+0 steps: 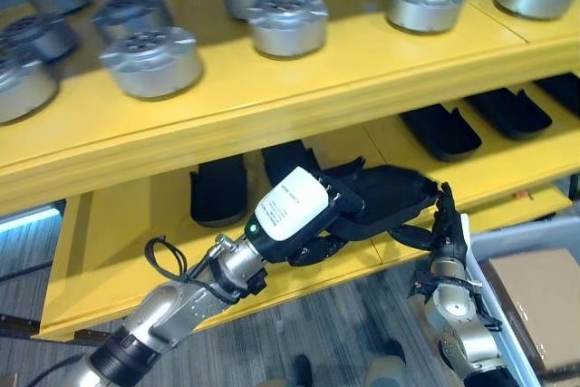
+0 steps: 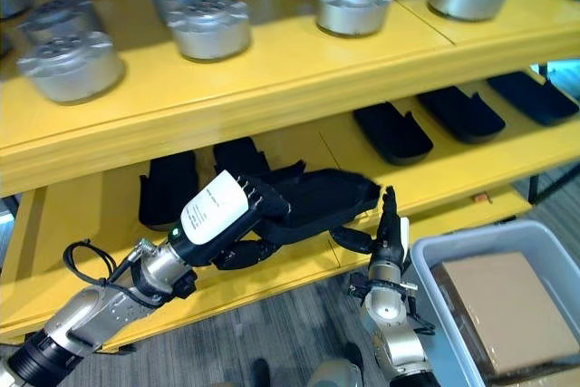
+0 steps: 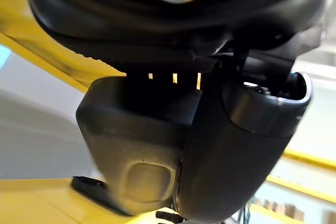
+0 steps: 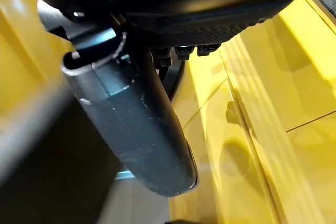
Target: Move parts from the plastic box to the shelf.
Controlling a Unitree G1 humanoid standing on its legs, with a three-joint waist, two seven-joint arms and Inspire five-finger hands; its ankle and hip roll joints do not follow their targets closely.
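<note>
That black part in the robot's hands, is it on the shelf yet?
Not yet. The black part is in the air by the lower shelf front edge, left hand curled round it, right hand beside it.

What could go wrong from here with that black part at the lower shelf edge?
1. The black part is in the air by the lower shelf front edge, held by the left hand; released now, it might fall onto the floor.
2. The right hand sits right at the part's end by the shelf lip; pushing further may pinch it against the shelf.
3. Two black parts lie just behind; sliding in could shove them.
</note>
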